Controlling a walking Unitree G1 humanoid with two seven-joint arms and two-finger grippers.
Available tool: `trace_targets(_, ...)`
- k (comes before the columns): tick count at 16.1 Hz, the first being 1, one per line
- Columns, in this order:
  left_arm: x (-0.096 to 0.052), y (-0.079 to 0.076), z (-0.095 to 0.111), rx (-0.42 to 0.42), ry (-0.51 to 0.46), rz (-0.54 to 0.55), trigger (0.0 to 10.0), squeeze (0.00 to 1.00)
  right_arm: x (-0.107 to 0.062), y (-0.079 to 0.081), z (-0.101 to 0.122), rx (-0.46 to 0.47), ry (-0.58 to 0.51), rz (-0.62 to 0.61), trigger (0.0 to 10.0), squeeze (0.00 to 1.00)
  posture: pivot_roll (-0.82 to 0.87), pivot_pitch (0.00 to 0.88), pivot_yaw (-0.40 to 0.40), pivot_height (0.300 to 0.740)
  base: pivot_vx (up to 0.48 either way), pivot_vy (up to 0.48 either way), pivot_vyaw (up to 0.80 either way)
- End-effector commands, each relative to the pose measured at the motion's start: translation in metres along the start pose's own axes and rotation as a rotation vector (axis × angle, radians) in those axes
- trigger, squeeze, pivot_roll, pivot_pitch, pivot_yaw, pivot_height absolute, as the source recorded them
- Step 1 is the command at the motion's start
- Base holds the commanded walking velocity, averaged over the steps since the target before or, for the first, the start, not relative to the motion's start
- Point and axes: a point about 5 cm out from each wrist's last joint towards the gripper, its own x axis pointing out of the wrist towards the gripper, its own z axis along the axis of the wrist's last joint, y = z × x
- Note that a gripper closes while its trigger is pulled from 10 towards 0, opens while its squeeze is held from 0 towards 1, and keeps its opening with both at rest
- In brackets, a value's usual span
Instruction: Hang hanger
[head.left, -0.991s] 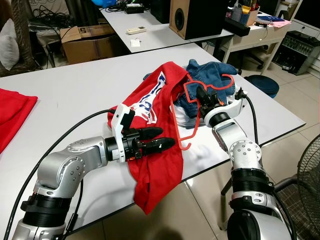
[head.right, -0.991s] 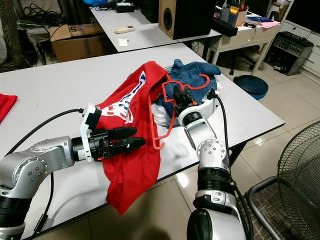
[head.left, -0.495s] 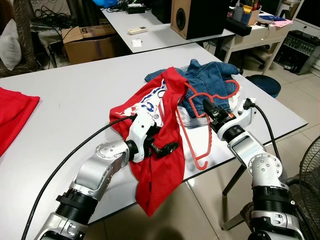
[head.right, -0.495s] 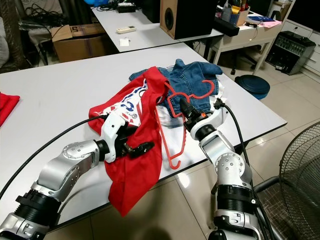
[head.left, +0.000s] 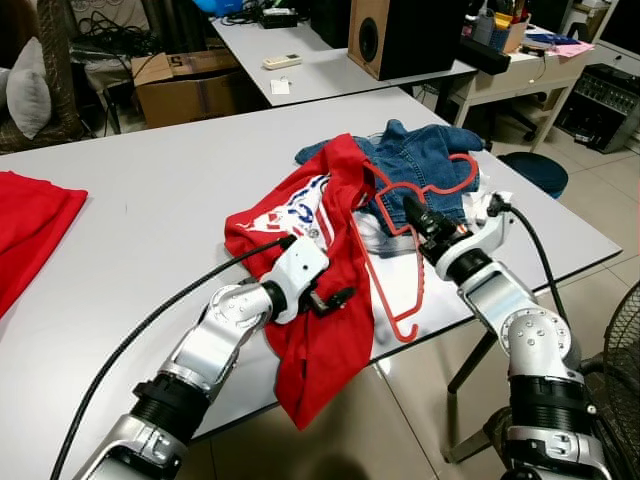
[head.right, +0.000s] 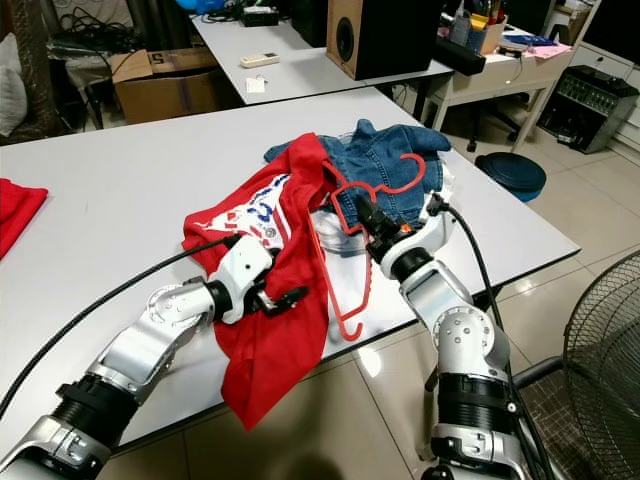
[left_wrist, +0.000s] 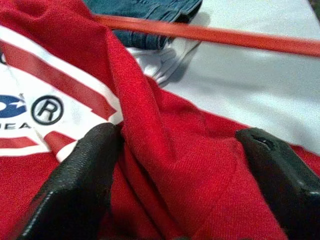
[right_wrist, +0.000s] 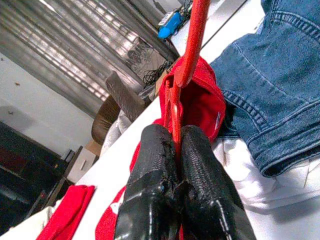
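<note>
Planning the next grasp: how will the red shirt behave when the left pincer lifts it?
The red shirt will probably sag limply: it already drapes in folds over the table edge. It looks light, so the left pincer, open astride a fold, should lift it easily. It may drag on the red hanger in the right pincer.

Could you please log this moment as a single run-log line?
left gripper: open, around fold of red shirt | right gripper: shut on red hanger | hanger: over jeans and table
</note>
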Motion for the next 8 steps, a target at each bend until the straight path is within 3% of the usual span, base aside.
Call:
trace_targets(1, -0.002, 0.003, -0.002, 0.03, 0.011, 0.015, 0.0, 0.0, -0.002, 0.0, 0.002, -0.014, -0.001, -0.001, 10.0, 0.0, -0.01, 0.0, 0.003, 0.74, 0.0, 0.0, 0.0)
trace_targets(8, -0.019, 0.005, -0.007, -0.004, -0.035, 0.017, 0.0, 0.0, -0.002, -0.001, 0.003, -0.011, -0.007, -0.009, 10.0, 0.0, -0.01, 0.0, 0.007, 0.74, 0.0, 0.0, 0.0)
